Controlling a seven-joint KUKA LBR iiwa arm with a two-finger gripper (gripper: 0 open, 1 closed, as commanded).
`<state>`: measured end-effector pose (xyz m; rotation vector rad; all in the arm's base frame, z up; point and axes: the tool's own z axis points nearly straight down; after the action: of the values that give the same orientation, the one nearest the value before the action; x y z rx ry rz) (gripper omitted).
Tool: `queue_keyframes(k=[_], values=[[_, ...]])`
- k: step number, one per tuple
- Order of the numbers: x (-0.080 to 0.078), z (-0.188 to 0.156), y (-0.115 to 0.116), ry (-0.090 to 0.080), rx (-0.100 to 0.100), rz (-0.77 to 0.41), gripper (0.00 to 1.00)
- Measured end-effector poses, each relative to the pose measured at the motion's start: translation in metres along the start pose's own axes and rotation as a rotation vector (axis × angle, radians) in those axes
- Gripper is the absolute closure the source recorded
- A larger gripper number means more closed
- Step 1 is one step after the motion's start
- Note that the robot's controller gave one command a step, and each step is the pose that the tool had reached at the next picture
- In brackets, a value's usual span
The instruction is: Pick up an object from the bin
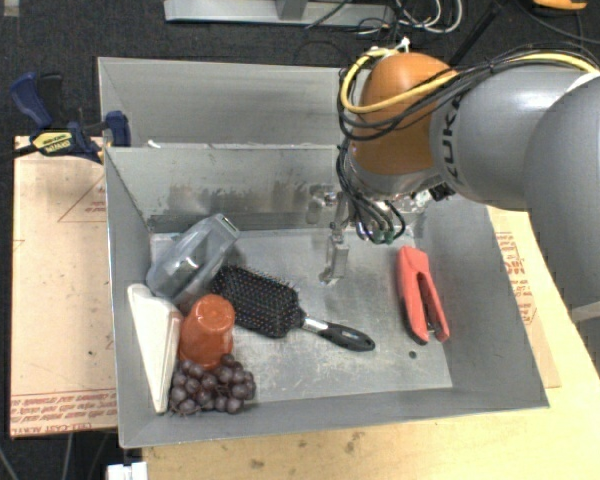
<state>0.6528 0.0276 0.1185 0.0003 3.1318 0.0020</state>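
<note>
My gripper (330,268) hangs below the orange wrist cover, over bare bin floor in the middle of the bin toward the back. A black hairbrush (265,306) lies just to its front left, bristle head to the left and handle pointing to the front right. To the gripper's right, a salmon-red pair of tongs (421,294) lies lengthwise on the floor. The gripper touches neither, and I see nothing held in it.
At the bin's left lie a crumpled grey plastic container (191,255), an orange cup (207,329), a bunch of dark purple grapes (212,386) and a white wedge (156,345) against the left wall. The arm comes in from the upper right.
</note>
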Motion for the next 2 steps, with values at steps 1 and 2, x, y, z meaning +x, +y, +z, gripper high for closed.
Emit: queue_keyframes(k=[1,2], values=[[0.009,0.037,0.024,0.011,0.000,-0.148,0.00],[0.018,0.038,0.050,0.009,0.000,-0.176,0.00]])
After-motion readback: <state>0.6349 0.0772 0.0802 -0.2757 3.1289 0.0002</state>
